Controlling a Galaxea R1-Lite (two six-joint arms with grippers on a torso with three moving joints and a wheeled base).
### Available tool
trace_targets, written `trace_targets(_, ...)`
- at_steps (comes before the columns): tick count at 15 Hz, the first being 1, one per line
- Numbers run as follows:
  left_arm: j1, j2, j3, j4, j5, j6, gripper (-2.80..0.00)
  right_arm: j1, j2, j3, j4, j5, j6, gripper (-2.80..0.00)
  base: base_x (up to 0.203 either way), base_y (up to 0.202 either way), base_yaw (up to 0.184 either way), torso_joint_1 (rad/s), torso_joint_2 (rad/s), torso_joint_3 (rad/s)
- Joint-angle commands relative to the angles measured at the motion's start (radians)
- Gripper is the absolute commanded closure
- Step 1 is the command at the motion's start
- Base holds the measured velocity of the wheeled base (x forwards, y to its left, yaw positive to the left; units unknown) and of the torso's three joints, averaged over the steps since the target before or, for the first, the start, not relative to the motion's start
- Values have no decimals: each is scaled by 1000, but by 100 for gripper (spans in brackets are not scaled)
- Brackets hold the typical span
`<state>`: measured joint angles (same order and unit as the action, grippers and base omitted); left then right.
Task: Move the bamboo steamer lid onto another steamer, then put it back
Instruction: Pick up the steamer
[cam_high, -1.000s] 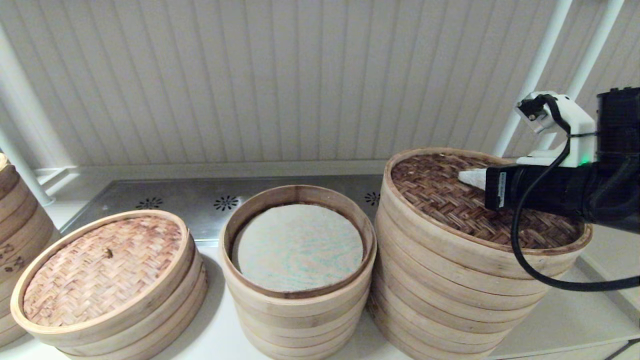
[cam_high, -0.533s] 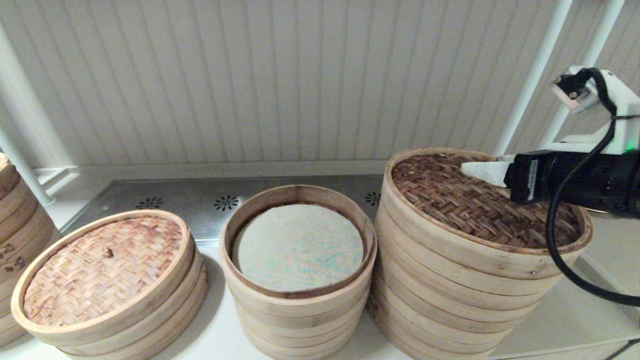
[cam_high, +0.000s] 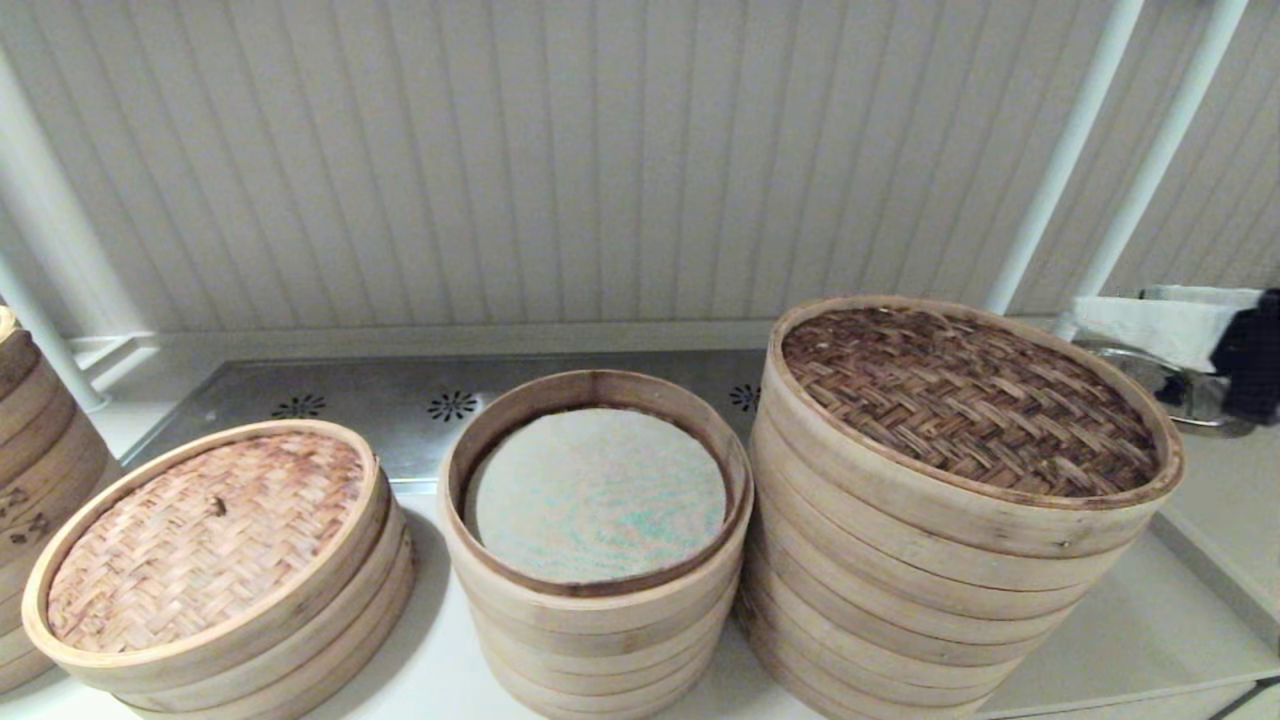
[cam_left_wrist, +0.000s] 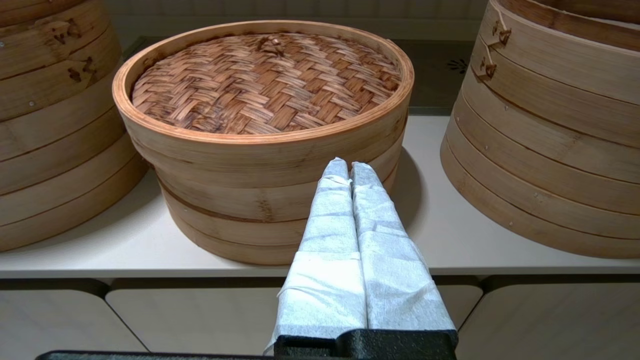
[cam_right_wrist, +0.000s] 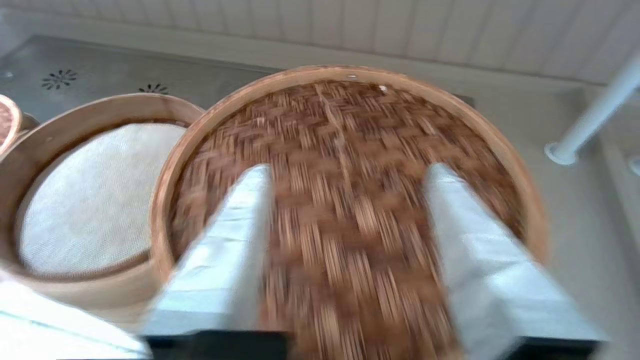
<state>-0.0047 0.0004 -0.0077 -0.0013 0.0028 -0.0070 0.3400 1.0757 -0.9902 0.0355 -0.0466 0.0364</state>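
The bamboo steamer lid (cam_high: 970, 400), dark brown herringbone weave in a pale hoop, lies flat on top of the widest, tallest steamer stack (cam_high: 920, 600) at the right, hiding its liner. My right gripper (cam_high: 1140, 322) is at the right edge of the head view, clear of the lid. Seen from the right wrist, the lid (cam_right_wrist: 345, 150) fills the space beyond the right gripper (cam_right_wrist: 347, 170), which is open and holds nothing. My left gripper (cam_left_wrist: 349, 167) is shut and empty, parked low in front of the counter edge.
The narrower open steamer (cam_high: 596, 495) with a bluish liner stands in the middle. A low steamer with a pinkish-tan lid (cam_high: 205, 530) sits at the left, beside another stack (cam_high: 30, 430). White pipes (cam_high: 1060, 160) rise behind the tall stack. A perforated metal plate (cam_high: 400, 400) lies at the back.
My right gripper has pulled back to the right, off the top of the dark lid, almost out of the head view. The lid stays on the tall stack.
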Motion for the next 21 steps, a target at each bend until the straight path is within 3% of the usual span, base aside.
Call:
trace_targets(1,0,0,0,0,0,-1,0,-2,-146,13,64,-2,1,0,0,0,0,0,0,0)
trace_targets(7,0,0,0,0,0,-1,0,-13,-471,84,268,-38,2,0,0,0,0,0,0,0)
trace_targets(12,0,0,0,0,0,-1,0,-33,-762,338,340,-93,-2,0,0,0,0,0,0,0)
trace_targets(18,0,0,0,0,0,-1,0,-55,-797,567,340,-290,40,0,0,0,0,0,0,0)
trace_targets(21,0,0,0,0,0,-1,0,-100,-794,601,350,-315,97,0,0,0,0,0,0,0)
